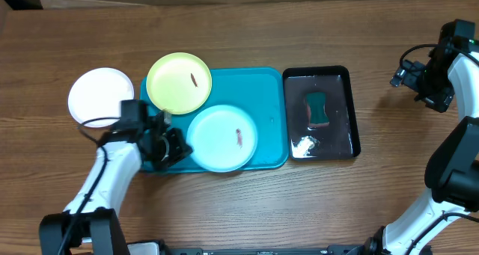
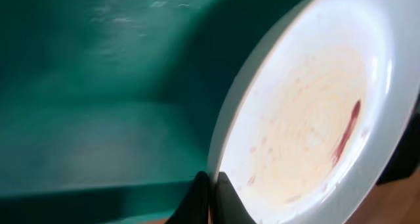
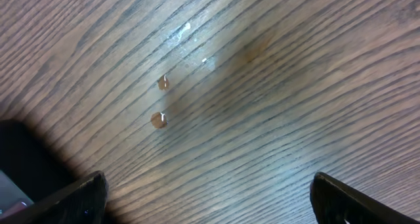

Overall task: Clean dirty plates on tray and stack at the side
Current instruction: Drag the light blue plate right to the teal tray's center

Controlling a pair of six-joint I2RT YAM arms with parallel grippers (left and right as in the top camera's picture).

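black fingers of the left pincer point(image 2: 210, 196) are pressed together on the near rim of the light blue plate point(image 2: 308, 119), pinching its edge. in the left wrist view the plate looks tipped up off the floor of the tray point(image 2: 98, 119). a reddish-brown smear point(image 2: 348, 132) runs across the plate's well, with fainter brownish traces around it, so this one is not clean. from overhead the plate sits in the lower right part of the turquoise tray, with the pincer at its left edge. just above it the yellow plate point(image 1: 178, 81) lies over the tray's top left corner, partly hanging past the rim, and carries its own small dark streak. the white plate point(image 1: 101, 96) lies flat on the worktop point(image 1: 247, 31) to the left of the tray. it is too washed out to tell whether it has any mark on it. right of the turquoise tray, just beside it, a black tray point(image 1: 338, 87) holds a green sponge point(image 1: 317, 109) and a patch of white foam point(image 1: 303, 143). the right pincer point(image 3: 207, 201) hangs spread wide over bare wood far to the right, holding nothing, with a few droplets point(image 3: 157, 119) on the wood below it.

as i judge it, the task is early. at most one plate has been set at the side and two dirty plates are on the tray. no stack exists yet, and the sponge lies in its tray, in neither pincer.
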